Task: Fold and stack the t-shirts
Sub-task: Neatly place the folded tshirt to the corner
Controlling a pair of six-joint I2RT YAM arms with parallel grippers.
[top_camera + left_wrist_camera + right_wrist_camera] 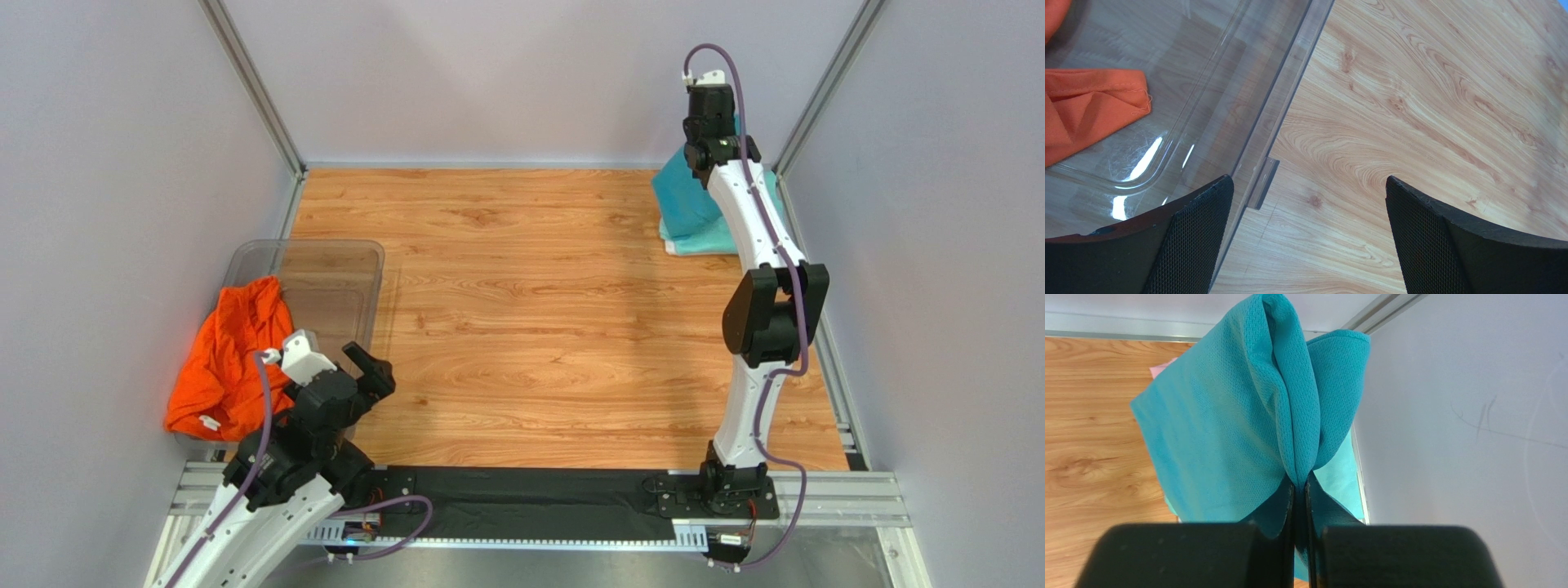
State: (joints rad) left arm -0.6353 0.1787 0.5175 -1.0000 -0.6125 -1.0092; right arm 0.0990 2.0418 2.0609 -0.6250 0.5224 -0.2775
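We see the teal-blue t-shirt [1229, 429] bunched at the far right corner of the table [528, 319]. The right gripper [1300, 485] has its two black fingers pressed tight together on a pinched fold of it. Above the pinch the cloth swells into two rounded lobes, and its fine mesh knit shows clearly. A sliver of the pale pink t-shirt [1161, 369] peeps out behind it, and the mint green t-shirt [1338, 478] lies beneath. From above, we find the right arm reaching far forward from its base, bent at the elbow, with its wrist over that corner pile.

The bright orange t-shirt [227, 355] lies crumpled on the left side, draped over the left wall of the clear plastic tub [321, 251]. We notice a small white tag [209, 423] at its near hem, too small to read.

The left gripper [1306, 184] hangs low with its jaws spread wide and nothing between them, over the tub's right rim and the bare wood. Its fingers [1198, 226] are black with a netted texture. The tabletop is glossy light wood grain, and the walls around it are plain pale grey
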